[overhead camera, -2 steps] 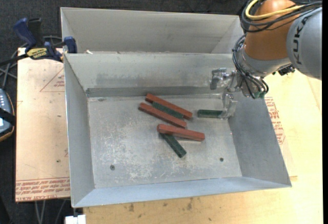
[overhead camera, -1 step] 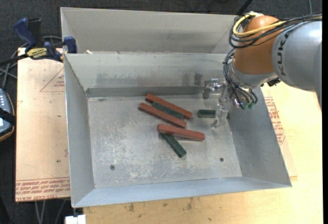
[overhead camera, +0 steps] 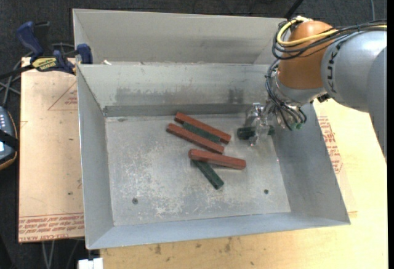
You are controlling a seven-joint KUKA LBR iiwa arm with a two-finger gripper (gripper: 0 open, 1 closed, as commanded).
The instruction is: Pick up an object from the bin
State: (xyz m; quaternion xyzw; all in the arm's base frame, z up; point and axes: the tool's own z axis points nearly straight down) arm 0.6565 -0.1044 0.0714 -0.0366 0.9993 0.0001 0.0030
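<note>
The arm (overhead camera: 345, 71) hangs low beside the red sticks (overhead camera: 203, 127), jaws too hidden to tell, and is already down around a dark green one.

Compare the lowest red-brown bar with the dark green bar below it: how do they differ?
The red-brown bar is longer and lies almost level across the view; the dark green bar is shorter and slants down to the right. Both are slim sticks lying flat.
</note>
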